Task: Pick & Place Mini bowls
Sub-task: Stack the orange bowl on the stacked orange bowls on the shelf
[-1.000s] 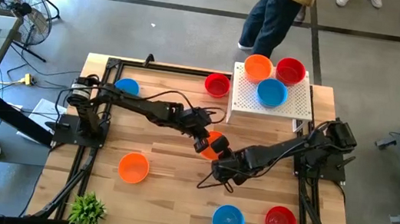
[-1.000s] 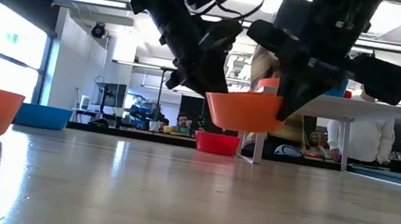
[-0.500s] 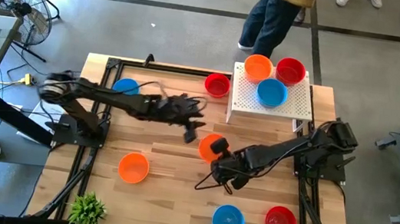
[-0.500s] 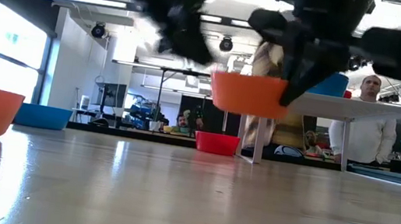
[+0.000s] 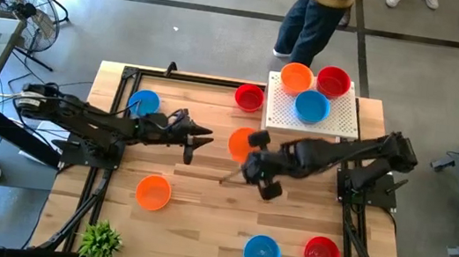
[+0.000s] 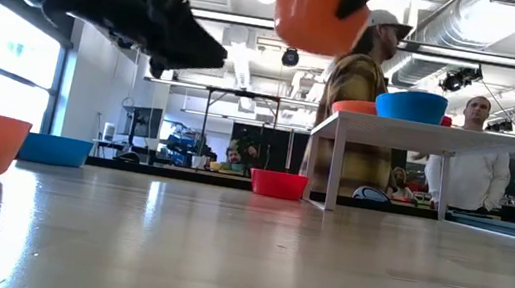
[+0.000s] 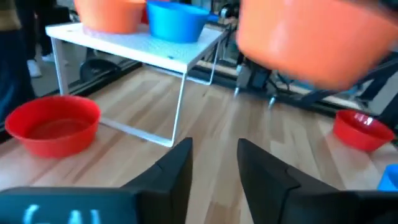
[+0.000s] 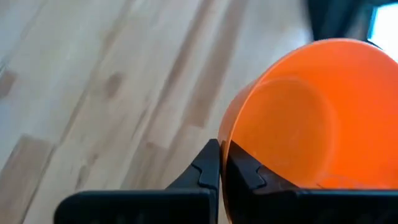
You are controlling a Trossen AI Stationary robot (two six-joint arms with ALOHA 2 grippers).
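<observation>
- Wooden tabletop (image 5: 202, 200) carries scattered mini bowls; I see a white perforated stand (image 5: 312, 122) at two o'clock.
- Right gripper (image 8: 219, 163) pinches the orange bowl (image 5: 243, 143) by its rim — lifted high above mid-table.
- Left gripper (image 5: 199, 136), at nine o'clock from it, sits slightly parted — empty.

Wood table (image 5: 203, 196) – bowls (image 5: 153, 192), white rack (image 5: 341, 125)

Nine mini bowls show in the high view: three orange (image 5: 153, 192); three blue (image 5: 262, 253); three red (image 5: 321, 254); one white perforated stand (image 5: 334, 121); two arms; one plant (image 5: 99, 240).
</observation>
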